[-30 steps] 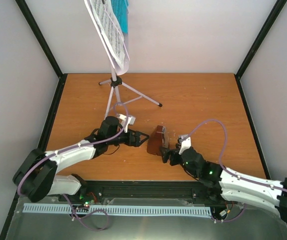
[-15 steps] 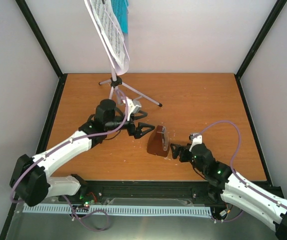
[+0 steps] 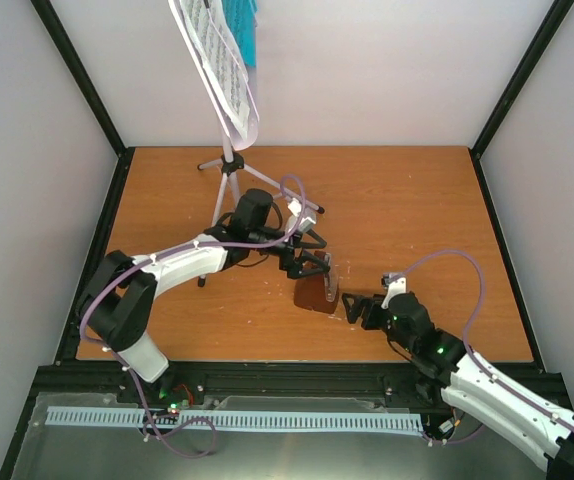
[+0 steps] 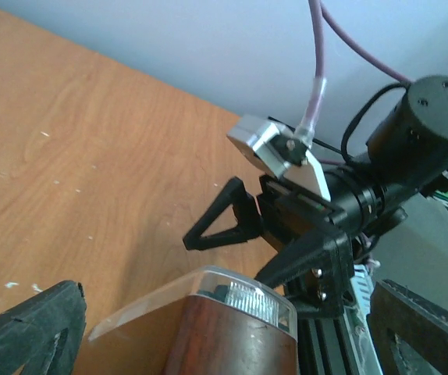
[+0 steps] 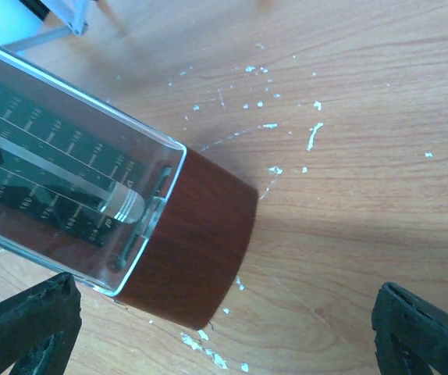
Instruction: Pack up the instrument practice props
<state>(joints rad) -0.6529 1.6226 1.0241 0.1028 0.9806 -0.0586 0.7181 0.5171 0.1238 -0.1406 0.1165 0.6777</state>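
Observation:
The small brown metronome [image 3: 316, 286] with its clear cover rests on the table near the front middle. My left gripper [image 3: 307, 262] is open just behind it, with its jaws on either side of the metronome's far end [image 4: 232, 324]. My right gripper [image 3: 357, 307] is open and empty just right of the metronome, not touching it. In the right wrist view the metronome [image 5: 99, 195] fills the upper left. The silver-white music stand [image 3: 229, 170] stands at the back left and holds white sheet music [image 3: 219, 65] and a teal booklet [image 3: 244, 30].
The stand's tripod legs [image 3: 282, 190] spread across the back left of the table, close to my left arm. Small white flecks [image 5: 271, 125] lie on the wood beside the metronome. Black frame posts and white walls close in the table.
My left gripper has swung from the metronome's left side round to its far side. My right gripper has backed off to the right. The metronome shifted slightly.

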